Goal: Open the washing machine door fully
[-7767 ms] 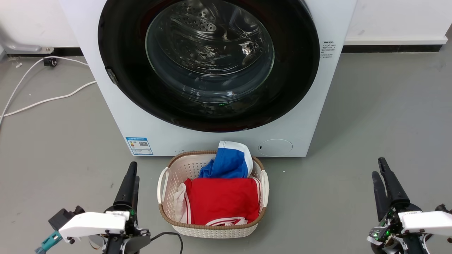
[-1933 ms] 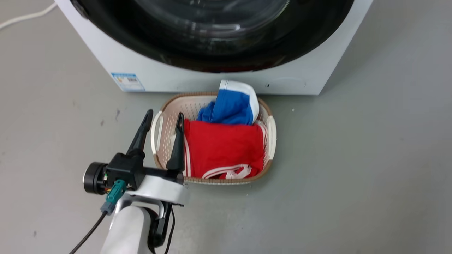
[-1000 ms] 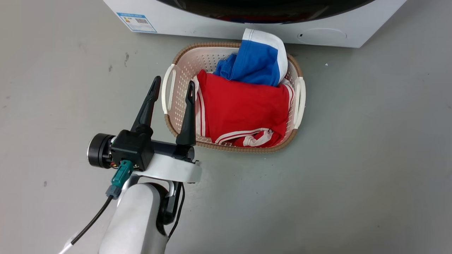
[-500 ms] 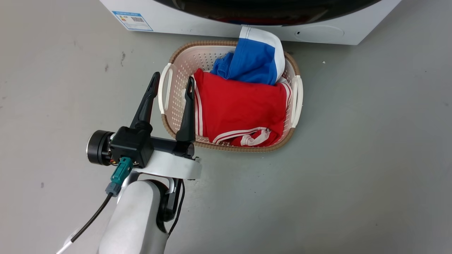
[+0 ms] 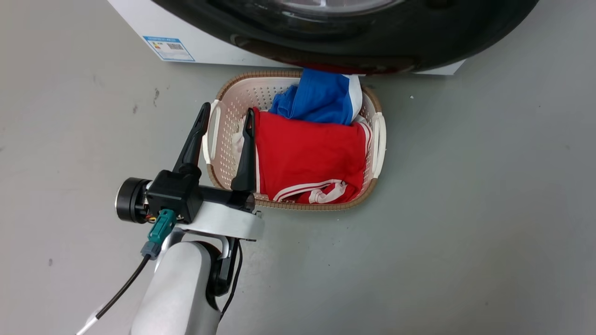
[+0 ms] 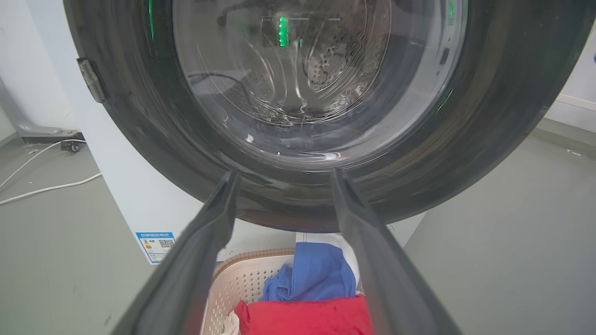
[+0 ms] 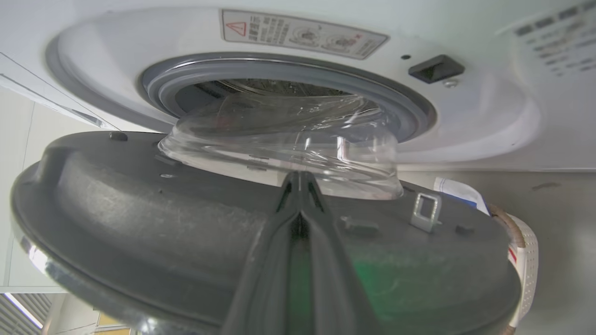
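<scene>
Door's ajar! The washing machine door (image 5: 354, 42) stands swung off the white washer (image 5: 153, 18), its black rim overhanging the far end of the laundry basket (image 5: 226, 149) and the blue garment (image 5: 321, 97). The right gripper (image 7: 299, 177) is behind it, fingers pressed together, tips at the door's grey inner face under the glass bowl (image 7: 279, 139); contact, I can't tell. The left gripper (image 5: 227, 110) hovers over the basket's left rim, fingers spread wide, empty, beside the red garment (image 5: 307, 158).

Left tool (image 5: 227, 109) spread wide; right tool (image 7: 299, 177) pinched closed.
</scene>
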Tool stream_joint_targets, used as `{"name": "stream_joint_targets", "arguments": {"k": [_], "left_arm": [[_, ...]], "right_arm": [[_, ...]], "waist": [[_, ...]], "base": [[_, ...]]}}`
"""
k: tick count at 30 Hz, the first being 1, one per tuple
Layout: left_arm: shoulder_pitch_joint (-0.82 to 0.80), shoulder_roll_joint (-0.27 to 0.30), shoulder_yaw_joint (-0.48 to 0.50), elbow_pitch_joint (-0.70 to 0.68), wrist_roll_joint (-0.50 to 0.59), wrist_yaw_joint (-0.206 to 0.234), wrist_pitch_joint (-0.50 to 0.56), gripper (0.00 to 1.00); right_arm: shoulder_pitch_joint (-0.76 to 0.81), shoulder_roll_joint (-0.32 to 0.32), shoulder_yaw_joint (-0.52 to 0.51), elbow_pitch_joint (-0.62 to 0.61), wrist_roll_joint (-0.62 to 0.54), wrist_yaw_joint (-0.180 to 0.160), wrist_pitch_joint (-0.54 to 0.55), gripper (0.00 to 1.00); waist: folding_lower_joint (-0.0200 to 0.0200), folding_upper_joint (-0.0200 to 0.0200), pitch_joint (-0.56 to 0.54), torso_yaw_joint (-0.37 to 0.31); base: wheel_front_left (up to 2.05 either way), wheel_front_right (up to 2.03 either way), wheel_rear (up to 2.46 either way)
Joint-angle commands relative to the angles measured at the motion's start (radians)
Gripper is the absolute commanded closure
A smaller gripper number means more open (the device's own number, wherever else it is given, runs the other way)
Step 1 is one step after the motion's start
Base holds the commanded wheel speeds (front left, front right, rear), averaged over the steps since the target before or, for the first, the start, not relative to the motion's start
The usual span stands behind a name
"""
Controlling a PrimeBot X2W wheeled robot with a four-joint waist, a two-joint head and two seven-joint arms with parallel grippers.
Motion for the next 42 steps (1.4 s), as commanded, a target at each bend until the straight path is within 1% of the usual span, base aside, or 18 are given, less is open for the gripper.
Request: {"name": "stream_joint_targets", "arguments": {"k": [1,8,9,16,21,30,36,42], "left_arm": [[0.014,0.0,0.002,0.003,-0.004,-0.003,-0.002,0.0],[0.031,0.0,0.001,0.014,-0.008,-0.006,-0.002,0.0],[0.04,0.0,0.002,0.019,-0.011,-0.008,-0.002,0.0],[0.072,0.0,0.005,0.032,-0.012,-0.016,-0.002,0.0],[0.1,0.0,0.002,0.044,-0.017,-0.018,-0.002,0.0],[0.155,0.0,-0.004,0.059,-0.028,-0.026,-0.002,0.0],[0.193,0.0,-0.013,0.07,-0.026,-0.034,-0.002,0.0],[0.224,0.0,-0.022,0.077,-0.032,-0.042,-0.002,0.0]], "right_arm": [[0.023,0.006,0.004,-0.014,0.004,0.0,0.013,1.0],[0.094,-0.002,0.007,-0.068,0.022,0.0,0.106,1.0],[0.132,-0.001,0.009,-0.091,0.032,0.0,0.149,1.0],[0.246,0.007,0.026,-0.167,0.045,0.0,0.24,1.0],[0.347,0.019,0.031,-0.238,0.062,0.0,0.289,1.0],[0.552,0.049,0.037,-0.381,0.102,0.0,0.353,1.0],[0.685,0.081,0.056,-0.478,0.109,0.0,0.359,1.0],[0.788,0.114,0.074,-0.538,0.115,0.0,0.359,1.0]], "waist": [[0.0,0.0,-0.011,-0.003],[0.0,0.0,-0.057,-0.01],[0.0,0.0,-0.081,-0.011],[0.0,0.0,-0.132,-0.009],[0.0,0.0,-0.179,0.006],[0.0,0.0,-0.278,0.065],[0.0,0.0,-0.332,0.115],[0.0,0.0,-0.37,0.163]], "base": [[0.0,0.0,0.0],[0.0,0.0,0.0],[0.0,0.0,0.0],[0.0,0.0,0.0],[0.0,0.0,0.0],[0.0,0.0,0.0],[0.0,0.0,0.0],[0.0,0.0,0.0]]}}
